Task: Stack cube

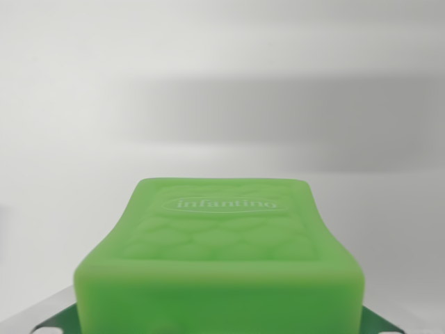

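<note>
The cube [221,254] is seen low in the middle of the wrist view, filling the bottom of it. Its lettered face is turned upward, the lettering lying toward the far edge. Behind the cube the bare surface [222,83] is spread to the top of the view. At both bottom corners, small parts of the claw are seen beside the cube
</note>
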